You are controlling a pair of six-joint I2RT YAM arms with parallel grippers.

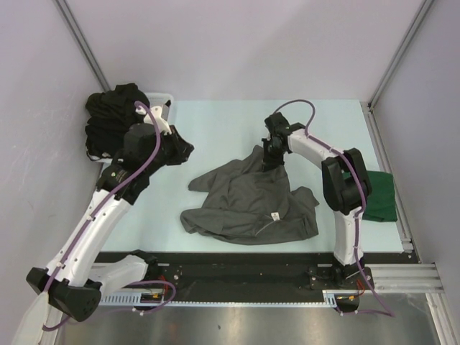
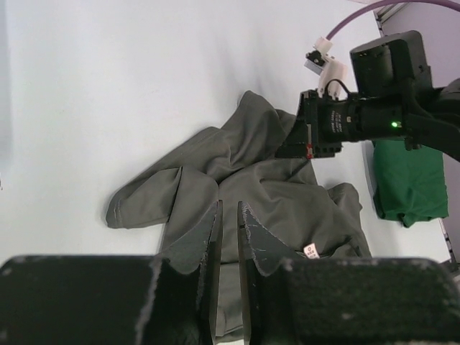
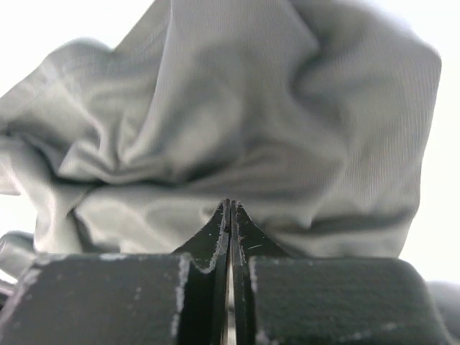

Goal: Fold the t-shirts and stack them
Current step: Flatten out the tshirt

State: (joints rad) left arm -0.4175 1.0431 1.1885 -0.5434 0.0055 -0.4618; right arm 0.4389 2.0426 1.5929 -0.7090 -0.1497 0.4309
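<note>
From above, I count two arms and two hands. One charcoal grey t-shirt (image 1: 251,205) lies crumpled in the middle of the pale blue-green surface (image 1: 215,122), its one small white neck label (image 1: 274,216) facing up near the front hem. One dark green t-shirt (image 1: 381,194) lies folded at the right edge, partly behind the right arm. A heap of black shirts (image 1: 111,118) spills from one white basket (image 1: 164,97) in the far left corner; how many are in it I cannot tell. The left hand (image 1: 187,151) hangs beside the basket, apart from the grey shirt. The right hand (image 1: 269,164) points down at the grey shirt's far edge. Plain pale lilac walls (image 1: 237,43) close in the surface on three sides.

The left wrist camera looks down past the left hand (image 2: 228,208), whose fingers stand nearly together with a slim gap and nothing in it. Below lie the grey shirt (image 2: 273,208) and its label (image 2: 312,251), with the green shirt (image 2: 410,183) to the right. The right hand (image 2: 295,147) is at a raised fold of grey cloth.

The right wrist camera shows the right hand (image 3: 230,207) with its fingers pressed together, and rumpled grey fabric (image 3: 237,122) filling the view just beyond the tips. Whether any cloth is caught between them I cannot tell.
</note>
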